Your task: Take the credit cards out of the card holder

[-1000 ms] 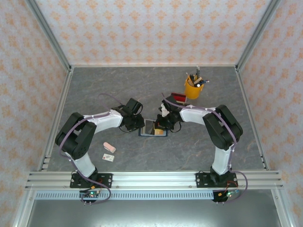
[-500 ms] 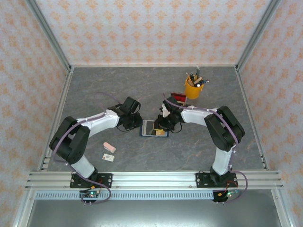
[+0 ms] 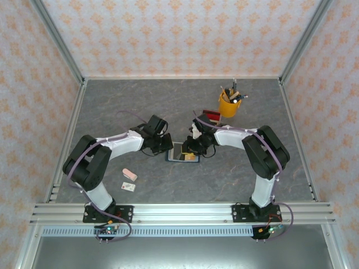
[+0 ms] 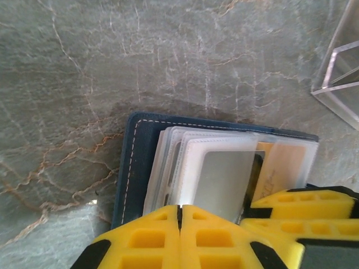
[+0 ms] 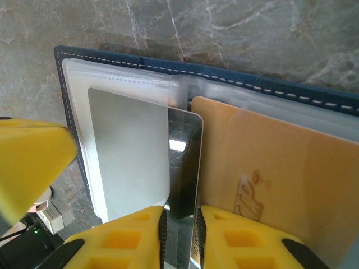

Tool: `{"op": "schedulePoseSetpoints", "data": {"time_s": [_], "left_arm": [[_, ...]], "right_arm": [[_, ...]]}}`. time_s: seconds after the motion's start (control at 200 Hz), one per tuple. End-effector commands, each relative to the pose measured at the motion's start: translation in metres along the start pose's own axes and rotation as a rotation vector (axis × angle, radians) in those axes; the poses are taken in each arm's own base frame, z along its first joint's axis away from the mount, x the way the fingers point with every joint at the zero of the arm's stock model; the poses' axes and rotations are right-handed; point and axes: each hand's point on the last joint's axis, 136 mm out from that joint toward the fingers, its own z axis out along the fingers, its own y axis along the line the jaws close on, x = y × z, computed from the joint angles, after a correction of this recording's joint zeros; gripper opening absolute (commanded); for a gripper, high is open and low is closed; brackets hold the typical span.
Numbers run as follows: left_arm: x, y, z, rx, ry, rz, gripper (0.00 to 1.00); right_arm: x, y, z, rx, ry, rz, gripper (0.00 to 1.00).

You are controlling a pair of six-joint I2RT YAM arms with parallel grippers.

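Now, key relation: grey card (image 5: 182, 168) is lying face up, its edge between the right fingers (image 5: 179, 238), its long axis running up the wrist frame, away from them.
Right fingers: around the grey card's near end, jaws slightly apart.
Left fingers (image 4: 179, 235): closed, moving above the holder (image 4: 134, 162) at the frame's lower centre.
Holder: lying open at centre frame (image 3: 180, 152), tan card (image 5: 269, 185) sitting in its right pocket.
Nearer arm: right.
Worktop (image 3: 140, 101): grey, marbled, flat.
Room: clear tray (image 4: 342, 73) is sitting near, upper right.

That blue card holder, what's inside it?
The card holder lies open, showing clear sleeves, a grey card and a tan-orange card. The right gripper is part open around a shiny card's edge. Deeper sleeves are covered.
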Motion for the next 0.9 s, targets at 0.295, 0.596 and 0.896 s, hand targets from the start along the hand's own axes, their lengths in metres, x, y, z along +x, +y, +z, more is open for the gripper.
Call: {"op": "schedulePoseSetpoints", "data": {"time_s": [0.295,0.596,0.896], "left_arm": [[0.012,0.038,0.023,-0.134,0.056,-0.050,0.02],[0.017,0.049,0.024,-0.164,0.061,-0.060,0.01],[0.010,0.060,0.009,-0.221,0.019,-0.048,0.01]], "right_arm": [[0.003,-0.007,0.004,0.006,0.008,0.010,0.24],[0.002,0.000,0.007,-0.050,0.012,0.020,0.19],[0.003,-0.009,-0.007,-0.015,-0.023,0.040,0.08]]}}
